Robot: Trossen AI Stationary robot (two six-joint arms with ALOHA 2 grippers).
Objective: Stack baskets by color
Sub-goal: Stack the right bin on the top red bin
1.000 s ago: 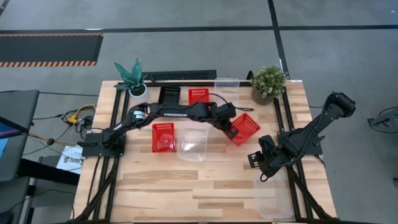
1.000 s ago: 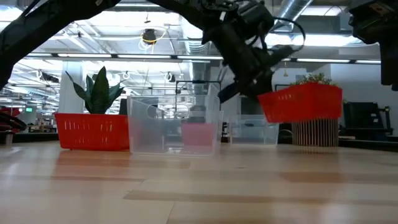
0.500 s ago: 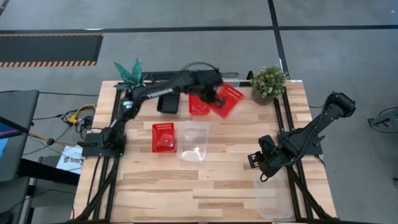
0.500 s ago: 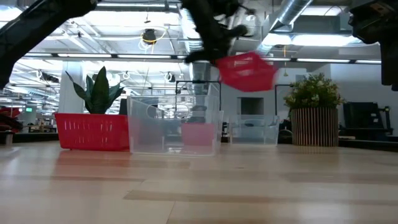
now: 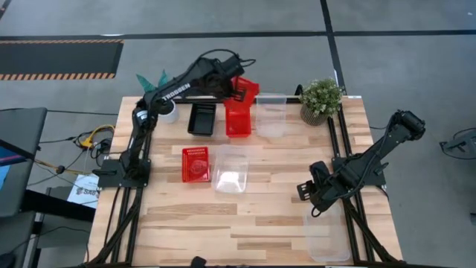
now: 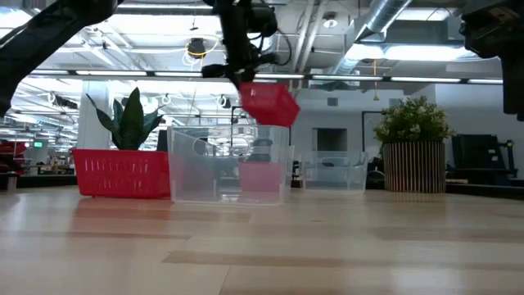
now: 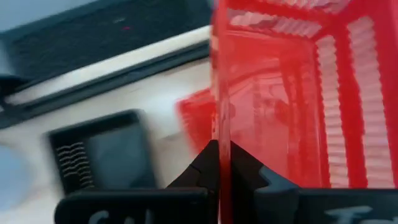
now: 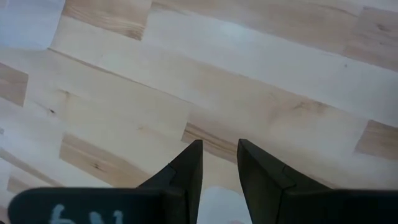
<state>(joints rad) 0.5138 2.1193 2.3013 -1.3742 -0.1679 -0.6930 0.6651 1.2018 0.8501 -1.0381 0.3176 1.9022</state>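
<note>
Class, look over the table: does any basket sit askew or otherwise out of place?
Yes. One red basket hangs tilted in the air, pinched by its wall in the left gripper, above another red basket at the table's far side. The other baskets lie flat on the table.

Red basket (image 7: 298,106) wall pinched edge-on by L gripper (image 7: 221,163), fingers closed on rim, slatted sides seen close, 2nd red basket (image 7: 194,121) blurred below on table, black basket (image 7: 102,152) beside it, dark rail (image 7: 106,34) beyond
</note>
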